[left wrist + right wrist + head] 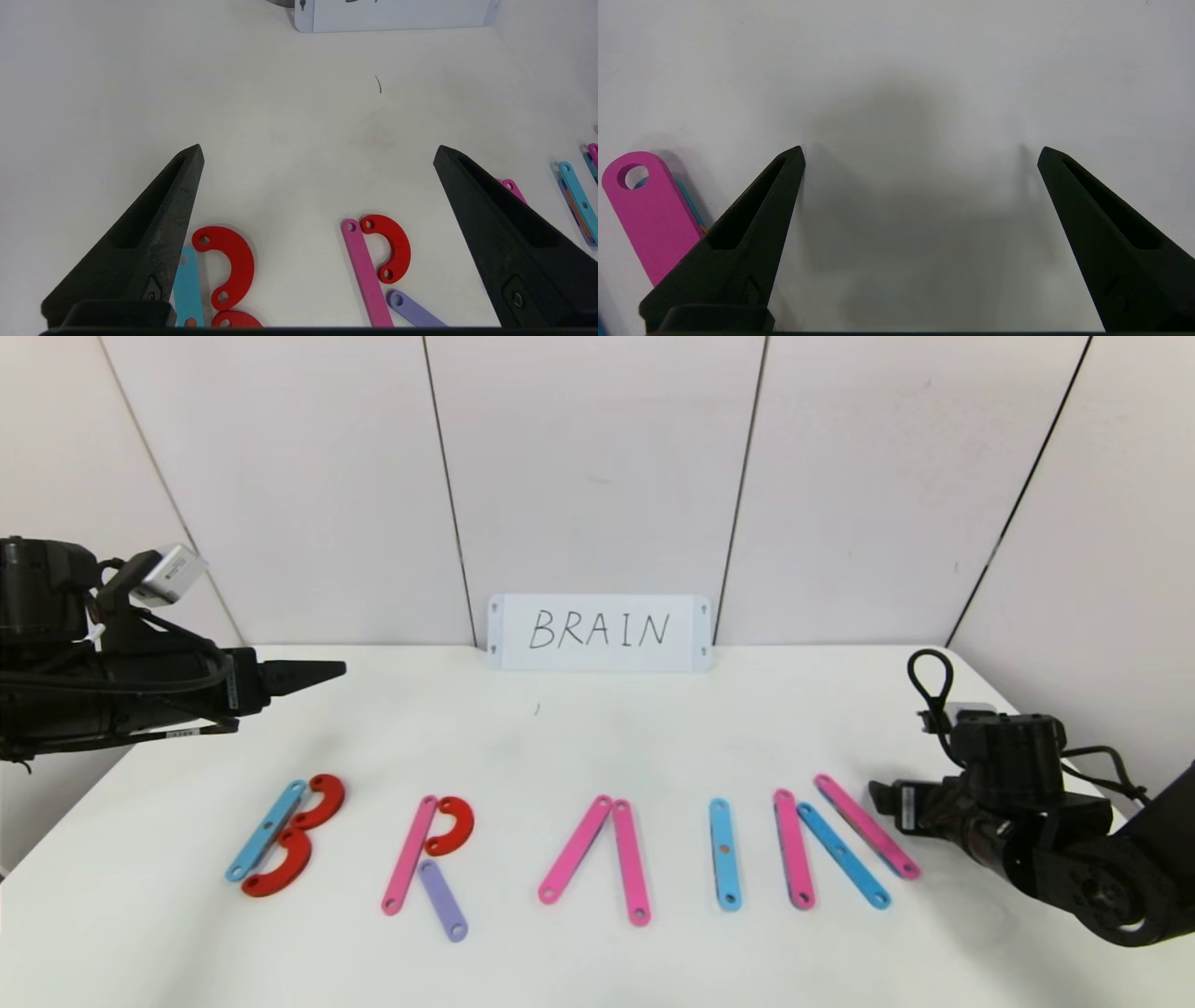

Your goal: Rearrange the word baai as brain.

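The word lies along the near half of the table as five letters. At the left is a blue strip (pixel 266 830) with two red curves (pixel 318 802). Beside it come a pink strip (pixel 409 855), a red curve (pixel 452 826) and a purple strip (pixel 442 900). Two pink strips (pixel 602 859) lean together in the middle. A single blue strip (pixel 724 853) follows, then pink and blue strips (pixel 840 849). My left gripper (pixel 322 669) hovers open above the table's far left, empty (pixel 317 154). My right gripper (pixel 878 793) sits low and open beside the last letter's pink strip (pixel 642 210).
A white card (pixel 600 632) with handwritten BRAIN leans against the back wall. White wall panels close off the table (pixel 597 728) behind and at the right. A small dark mark (pixel 537 709) shows on the bare table surface in front of the card.
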